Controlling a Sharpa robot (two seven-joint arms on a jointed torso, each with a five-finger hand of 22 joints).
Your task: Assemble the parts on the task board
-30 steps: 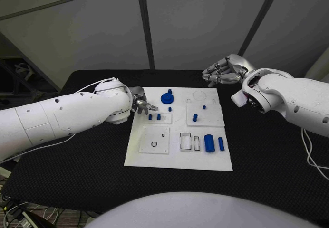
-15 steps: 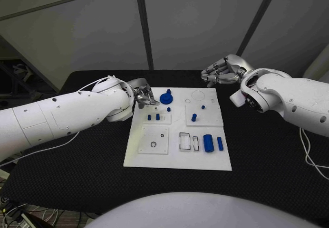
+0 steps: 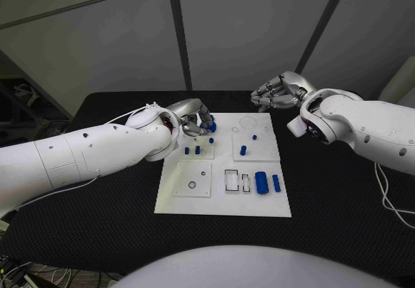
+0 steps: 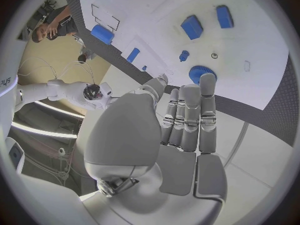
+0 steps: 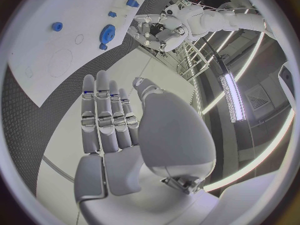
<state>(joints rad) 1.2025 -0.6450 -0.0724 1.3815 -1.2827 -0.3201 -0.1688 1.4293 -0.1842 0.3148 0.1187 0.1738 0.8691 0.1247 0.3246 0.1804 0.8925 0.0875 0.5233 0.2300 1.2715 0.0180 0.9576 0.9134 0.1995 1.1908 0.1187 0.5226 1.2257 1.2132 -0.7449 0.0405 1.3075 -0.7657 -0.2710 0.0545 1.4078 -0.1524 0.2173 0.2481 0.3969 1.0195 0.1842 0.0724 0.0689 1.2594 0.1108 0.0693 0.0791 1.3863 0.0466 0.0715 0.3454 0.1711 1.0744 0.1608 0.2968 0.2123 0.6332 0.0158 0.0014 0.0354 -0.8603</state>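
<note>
I've got the left hand (image 3: 195, 120) over the blue gear (image 4: 201, 73) — fingers bent, apart, holding nothing; right hand (image 3: 278, 90) empty, fingers curled, parked behind the task board (image 3: 223, 201).

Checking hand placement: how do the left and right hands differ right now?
The left hand sits over the task board's far-left corner, beside the blue gear; the right hand hangs beyond the board's far edge, over the black table. Left fingers point down at the board; right fingers are curled. Both hold nothing.
</note>
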